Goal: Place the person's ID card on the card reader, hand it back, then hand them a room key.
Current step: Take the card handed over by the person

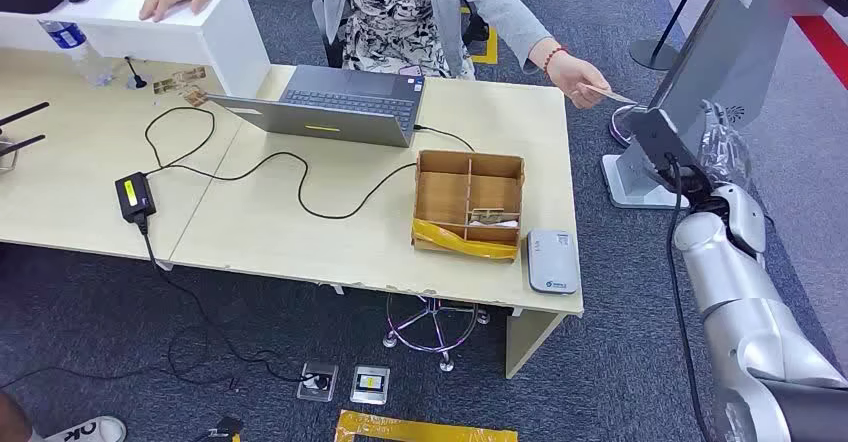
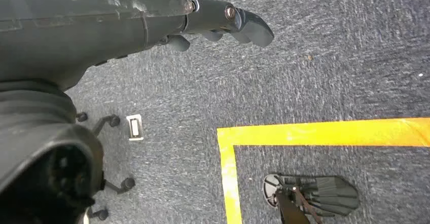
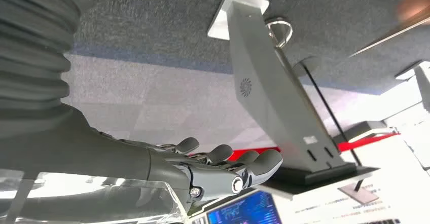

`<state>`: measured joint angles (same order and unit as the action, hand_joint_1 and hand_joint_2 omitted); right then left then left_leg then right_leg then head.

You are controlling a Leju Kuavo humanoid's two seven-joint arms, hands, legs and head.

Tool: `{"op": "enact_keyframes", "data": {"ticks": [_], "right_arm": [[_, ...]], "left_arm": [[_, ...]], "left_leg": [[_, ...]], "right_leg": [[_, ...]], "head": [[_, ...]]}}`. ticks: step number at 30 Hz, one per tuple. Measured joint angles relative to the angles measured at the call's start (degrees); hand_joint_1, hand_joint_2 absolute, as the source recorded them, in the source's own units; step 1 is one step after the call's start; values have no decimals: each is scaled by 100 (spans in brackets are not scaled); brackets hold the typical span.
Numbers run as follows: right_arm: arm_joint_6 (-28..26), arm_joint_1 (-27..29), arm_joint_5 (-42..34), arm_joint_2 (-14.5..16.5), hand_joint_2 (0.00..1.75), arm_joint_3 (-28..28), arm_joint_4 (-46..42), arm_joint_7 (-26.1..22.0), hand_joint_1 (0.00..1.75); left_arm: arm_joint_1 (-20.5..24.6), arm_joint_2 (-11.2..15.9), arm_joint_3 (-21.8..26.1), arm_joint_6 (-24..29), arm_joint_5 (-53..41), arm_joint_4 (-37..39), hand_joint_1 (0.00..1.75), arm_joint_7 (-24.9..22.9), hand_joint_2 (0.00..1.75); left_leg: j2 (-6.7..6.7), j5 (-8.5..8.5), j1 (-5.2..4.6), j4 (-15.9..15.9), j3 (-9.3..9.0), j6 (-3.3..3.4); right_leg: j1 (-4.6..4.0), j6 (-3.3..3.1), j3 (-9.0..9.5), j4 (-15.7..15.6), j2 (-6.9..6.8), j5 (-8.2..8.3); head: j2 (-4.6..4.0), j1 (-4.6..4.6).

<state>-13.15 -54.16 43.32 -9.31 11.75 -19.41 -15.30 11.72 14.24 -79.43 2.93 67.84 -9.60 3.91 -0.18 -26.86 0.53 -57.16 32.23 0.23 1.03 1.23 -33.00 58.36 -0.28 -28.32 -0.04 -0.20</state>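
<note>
Across the desk a person holds a pale ID card (image 1: 612, 94) out past the desk's far right corner in one hand (image 1: 578, 79). The grey card reader (image 1: 553, 260) lies flat at the desk's near right corner. Beside it stands a wooden divided box (image 1: 468, 202) with small cards in its compartments. My right hand (image 1: 723, 150) is raised beside a standing screen, below and to the right of the card and apart from it. In the right wrist view this hand (image 3: 223, 165) has straight fingers (image 3: 263, 160) and holds nothing. My left hand (image 2: 223, 24) hangs over the carpet, holding nothing.
A grey standing screen on a white base (image 1: 690, 82) stands beyond my right hand, to the right of the desk. An open laptop (image 1: 335, 105), a black power brick (image 1: 134, 196) and looping cables lie on the desk (image 1: 260, 232). A white raised counter (image 1: 150, 12) is far left. Yellow tape (image 2: 314, 133) marks the floor.
</note>
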Motion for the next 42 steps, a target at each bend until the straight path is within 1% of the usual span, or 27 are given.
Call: {"op": "enact_keyframes", "data": {"ticks": [2,9,16,20,33,42], "right_arm": [[-8,1,-16,44,175,49,0,27,0],[-35,2,-100,351,175,318,0,124,0],[179,-11,-472,569,175,395,0,264,0],[181,-11,-548,613,175,399,0,253,174],[197,-17,-804,591,175,399,0,198,175],[176,-24,-793,538,175,399,0,228,175]], "left_arm": [[3,6,0,-3,-3,1,0,-4,0],[56,59,-2,-48,-13,2,0,-27,0],[65,64,-3,-61,-30,2,0,-67,0],[65,64,-23,-57,-65,2,0,-82,0],[75,84,-138,-94,-85,2,0,-92,0],[88,90,-142,-66,246,4,0,-92,0]], "left_leg": [[0,0,0,0,0,0],[1,0,-1,0,1,-1],[1,0,-1,0,1,-1],[1,0,-1,0,1,-1],[1,0,-2,-1,1,-1],[2,-1,-2,-1,3,-2]], "right_leg": [[0,0,0,0,0,0],[1,0,0,0,2,0],[1,-1,-1,0,1,0],[1,-1,-1,0,2,0],[1,-1,-6,-1,3,0],[1,-1,-9,-1,5,0]], "head": [[0,0],[0,0],[0,-1],[0,-1],[0,0],[0,0]]}}
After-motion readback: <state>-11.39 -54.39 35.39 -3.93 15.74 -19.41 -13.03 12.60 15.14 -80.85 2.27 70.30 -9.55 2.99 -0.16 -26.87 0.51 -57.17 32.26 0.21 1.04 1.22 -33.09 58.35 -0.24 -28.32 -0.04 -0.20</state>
